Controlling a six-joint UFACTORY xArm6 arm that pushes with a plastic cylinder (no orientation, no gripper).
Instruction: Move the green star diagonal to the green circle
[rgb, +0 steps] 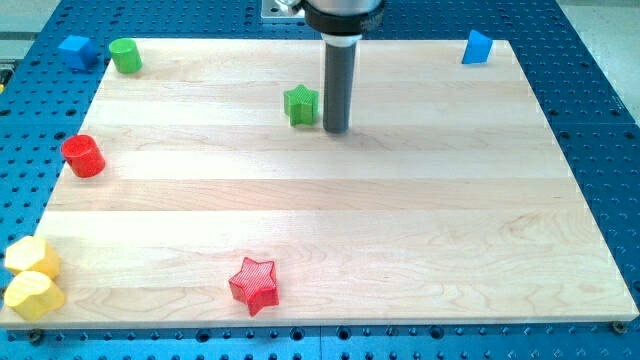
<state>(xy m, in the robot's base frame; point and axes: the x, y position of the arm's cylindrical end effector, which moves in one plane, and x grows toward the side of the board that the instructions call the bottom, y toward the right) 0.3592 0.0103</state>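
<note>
The green star (301, 104) lies on the wooden board, above centre and a little to the view's left. My tip (337, 130) stands just to the star's right, close beside it; I cannot tell if they touch. The green circle (125, 56), a short cylinder, sits at the board's top left corner, far to the left of the star and slightly higher.
A blue block (77, 50) lies off the board's top left corner. A blue block (477, 47) stands at the top right. A red cylinder (84, 156) sits at the left edge. Two yellow blocks (32, 277) sit at the bottom left. A red star (254, 284) lies at the bottom.
</note>
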